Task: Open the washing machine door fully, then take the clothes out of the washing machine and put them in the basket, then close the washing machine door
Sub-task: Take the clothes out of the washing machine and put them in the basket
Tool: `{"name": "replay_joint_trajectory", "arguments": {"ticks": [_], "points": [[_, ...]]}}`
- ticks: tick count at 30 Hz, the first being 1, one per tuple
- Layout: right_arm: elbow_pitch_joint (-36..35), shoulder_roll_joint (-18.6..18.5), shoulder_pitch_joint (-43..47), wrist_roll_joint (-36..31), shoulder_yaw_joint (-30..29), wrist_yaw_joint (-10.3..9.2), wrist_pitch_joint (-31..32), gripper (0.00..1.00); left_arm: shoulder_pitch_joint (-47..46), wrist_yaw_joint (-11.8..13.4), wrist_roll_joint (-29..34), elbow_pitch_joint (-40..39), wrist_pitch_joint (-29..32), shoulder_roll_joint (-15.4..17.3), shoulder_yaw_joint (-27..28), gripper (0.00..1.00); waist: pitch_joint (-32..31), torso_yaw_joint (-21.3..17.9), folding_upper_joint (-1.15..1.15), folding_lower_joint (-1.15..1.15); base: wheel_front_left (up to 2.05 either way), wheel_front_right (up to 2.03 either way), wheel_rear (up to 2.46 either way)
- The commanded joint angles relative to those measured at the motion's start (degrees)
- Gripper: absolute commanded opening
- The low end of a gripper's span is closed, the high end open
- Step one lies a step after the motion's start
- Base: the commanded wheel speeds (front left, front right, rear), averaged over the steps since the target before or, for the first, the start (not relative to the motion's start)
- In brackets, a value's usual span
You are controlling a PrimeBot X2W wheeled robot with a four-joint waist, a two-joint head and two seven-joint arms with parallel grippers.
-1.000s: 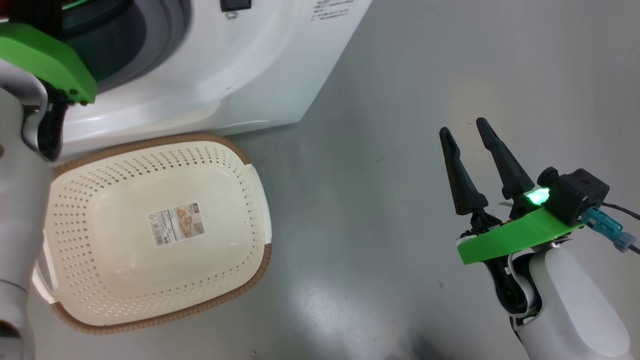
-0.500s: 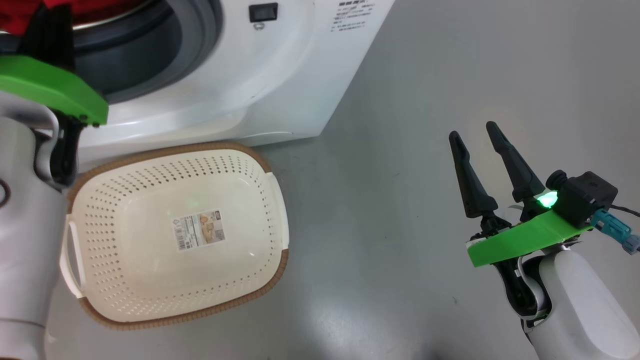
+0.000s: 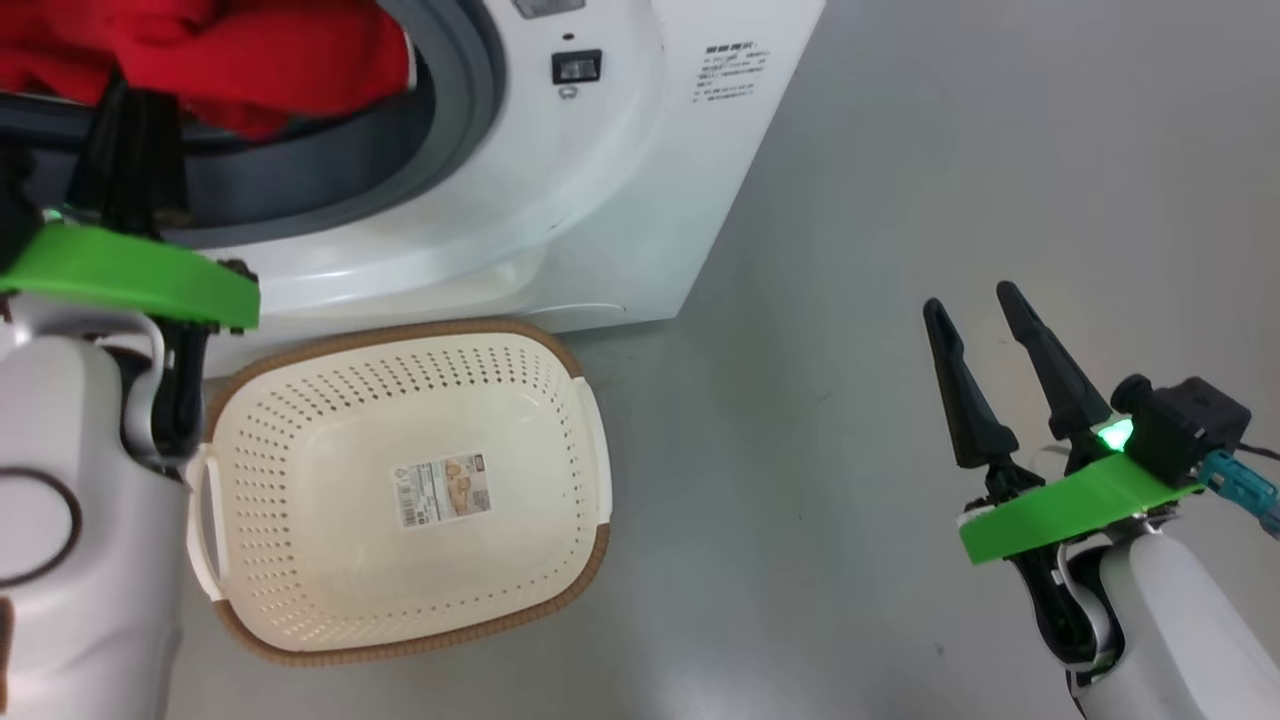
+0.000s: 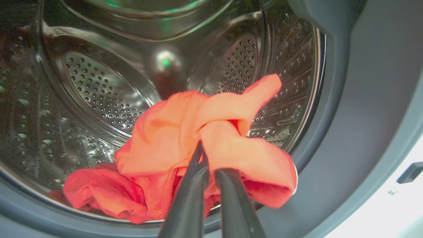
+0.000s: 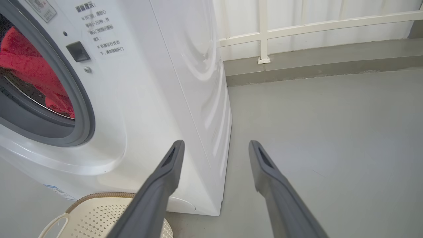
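Note:
The red clothes (image 3: 250, 60) bulge over the grey rubber ring at the mouth of the white washing machine (image 3: 620, 200). My left gripper (image 4: 202, 147) is shut on a bunched fold of the clothes (image 4: 165, 132), in front of the perforated steel drum; part of the fabric still lies on the drum's lower lip. The cream basket (image 3: 400, 335) sits on the floor just below the mouth, holding only its paper label. Far to the right, my right gripper (image 3: 970, 298) hangs open over bare floor, nothing between its fingers (image 5: 172, 158). The washing machine door is out of view.
Grey floor (image 3: 850, 200) spreads to the right of the machine. In the right wrist view a white railing (image 5: 264, 33) and a low kerb run along the back, and the basket's rim (image 5: 99, 195) shows beneath the machine's front corner.
The head camera has shifted, sliding machine and basket down and right. My left gripper has drawn back from the mouth, bringing the red clothes into sight. The right gripper stays open.

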Motion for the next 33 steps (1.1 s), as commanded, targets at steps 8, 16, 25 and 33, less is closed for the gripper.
{"name": "replay_joint_trajectory", "arguments": {"ticks": [8, 16, 25, 33], "points": [[-1.31, -0.93, 3.14, -0.56, 0.11, 0.35, -0.52, 1.0, 8.56, -0.24, 3.58, -11.98, -0.43, -1.37, 7.62, 0.0, -2.44, 1.85, 0.0, 0.0, 0.0, 0.0, 0.0], [-1.32, -1.38, 3.8, -0.61, -0.23, 0.35, -0.53, 1.0, 14.68, -0.36, 5.22, -21.86, -0.43, -4.5, 11.28, 0.0, -3.57, 2.81, 0.0, 0.0, 0.0, 0.0, 0.0], [-1.49, -1.78, 4.45, -0.61, -0.52, 0.35, -0.53, 1.0, 20.07, -0.39, 5.79, -32.55, -0.43, -6.85, 12.58, 0.0, -4.17, 3.6, 0.0, 0.0, 0.0, 0.0, 0.0], [-1.77, -1.76, 4.51, -0.64, -0.69, 0.35, -0.53, 1.0, 24.62, -0.4, 5.85, -36.79, -0.43, -7.91, 11.37, 0.0, -3.95, 3.73, 0.0, 0.0, 0.0, 0.0, 0.0]]}}
